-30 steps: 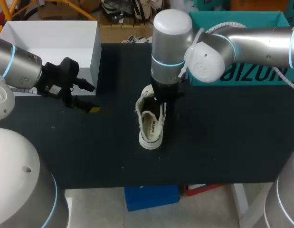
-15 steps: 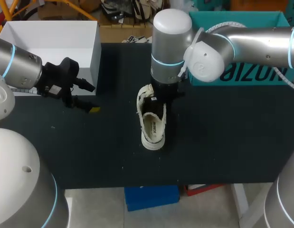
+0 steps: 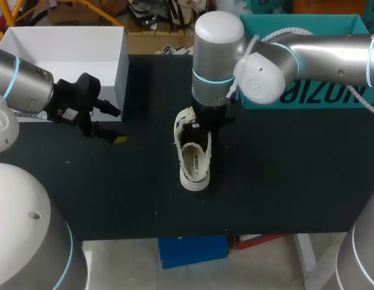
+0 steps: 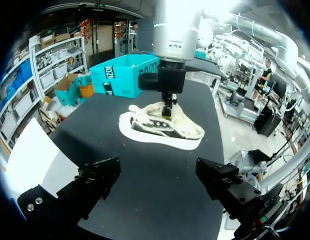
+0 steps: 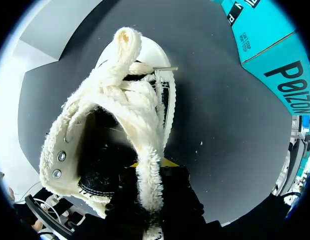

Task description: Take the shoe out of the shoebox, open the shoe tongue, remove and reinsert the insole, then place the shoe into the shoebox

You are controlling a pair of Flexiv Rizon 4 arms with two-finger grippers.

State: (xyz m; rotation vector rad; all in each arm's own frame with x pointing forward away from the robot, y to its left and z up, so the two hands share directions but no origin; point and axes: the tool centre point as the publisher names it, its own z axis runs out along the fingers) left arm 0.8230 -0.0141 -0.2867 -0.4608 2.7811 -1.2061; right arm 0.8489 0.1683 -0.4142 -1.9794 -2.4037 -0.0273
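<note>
White canvas shoe (image 3: pixel 191 151) sits sole-down on the black table (image 3: pixel 283 181), out of the shoebox (image 3: pixel 60 63), with its opening facing up and the insole (image 3: pixel 196 164) showing inside. Right gripper (image 3: pixel 203 128) is directly above the lace end of the shoe, pointing down. Its fingers are clenched on the side of the shoe collar (image 5: pixel 144 125). In the right wrist view the frayed collar edge runs straight back between the two black fingers (image 5: pixel 179 197), touched from both sides, and a bit of yellow tip shows just beside it. The other side of the collar with its metal eyelets lies beside the fingers, the dark inside of the shoe is just ahead of them, and the toe cap is further ahead.

Left gripper (image 3: pixel 119 125) has its fingers released and spread wide, with nothing between them. It is well apart from the shoe and near the shoebox's front corner. In the left wrist view the shoe lies ahead of the open fingers (image 4: pixel 97 182), roughly centred between them and side-on, with the right gripper pinching the side of its collar from above. A white wall of the shoebox is beside one finger. Teal box (image 3: pixel 307 95) stands on the far side of the shoe from the left fingers, beyond the right arm. Shoebox is open-topped.
</note>
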